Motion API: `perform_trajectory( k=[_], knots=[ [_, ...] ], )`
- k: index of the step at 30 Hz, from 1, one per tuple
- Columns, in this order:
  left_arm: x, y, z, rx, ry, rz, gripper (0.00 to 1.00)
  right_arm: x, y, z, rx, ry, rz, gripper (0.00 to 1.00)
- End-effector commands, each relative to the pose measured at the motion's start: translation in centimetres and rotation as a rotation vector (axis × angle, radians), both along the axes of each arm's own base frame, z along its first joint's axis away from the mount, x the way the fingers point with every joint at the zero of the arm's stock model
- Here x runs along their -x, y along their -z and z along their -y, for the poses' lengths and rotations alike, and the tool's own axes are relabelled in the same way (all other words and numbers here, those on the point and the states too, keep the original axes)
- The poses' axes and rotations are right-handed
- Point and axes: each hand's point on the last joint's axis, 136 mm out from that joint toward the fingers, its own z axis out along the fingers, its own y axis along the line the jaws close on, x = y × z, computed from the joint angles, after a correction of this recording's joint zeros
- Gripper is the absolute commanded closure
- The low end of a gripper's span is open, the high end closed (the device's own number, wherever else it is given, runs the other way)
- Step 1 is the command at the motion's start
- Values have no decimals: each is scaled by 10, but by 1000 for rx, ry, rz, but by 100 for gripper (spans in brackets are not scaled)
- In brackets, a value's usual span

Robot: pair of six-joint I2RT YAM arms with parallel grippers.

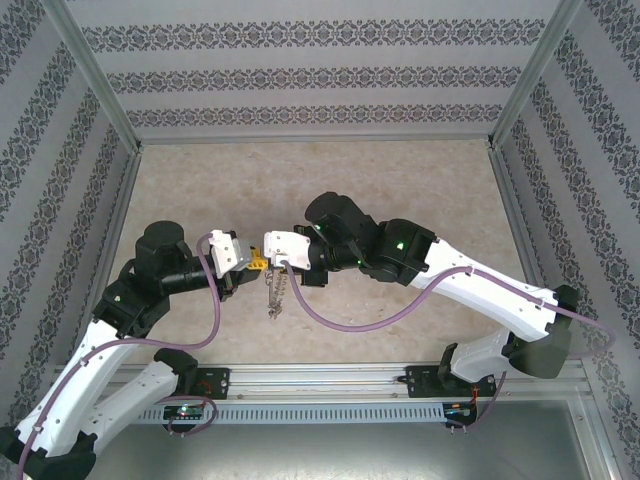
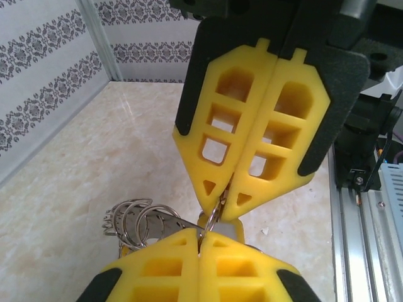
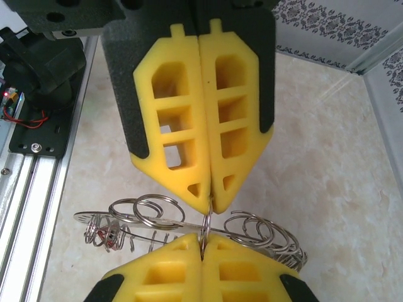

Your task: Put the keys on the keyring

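Observation:
Both grippers meet above the table's middle, tip to tip. My left gripper [image 2: 201,242] [image 1: 246,263] and my right gripper [image 3: 203,242] [image 1: 274,262] are each shut on the same small split ring [image 2: 215,220] [image 3: 206,220], pinching it from opposite sides. That ring belongs to the keyring [image 3: 157,221], a thin grey metal hoop fringed with several small wire rings, which hangs below the fingertips [image 1: 275,295]. A yellow-edged piece [image 2: 240,229], seemingly a key's head, sits just behind the pinched ring. A small red bit [image 3: 112,236] shows among the dangling rings at the left.
The beige marble-patterned tabletop [image 1: 400,190] lies below, enclosed by patterned walls [image 1: 320,80] on three sides. An aluminium rail [image 1: 330,378] with the arm bases runs along the near edge. Purple cables [image 1: 340,318] loop beside both arms.

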Motion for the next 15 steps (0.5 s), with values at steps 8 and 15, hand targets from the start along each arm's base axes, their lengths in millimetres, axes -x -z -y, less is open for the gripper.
perform_trajectory(
  k=[8,15],
  knots=[
    [14,-32,12,216,92,52,100,7,-18,-6,-100,-42,-11,100],
    [17,-47,12,303,92,70,100,6,-17,-3,-130,-21,-31,80]
  ],
)
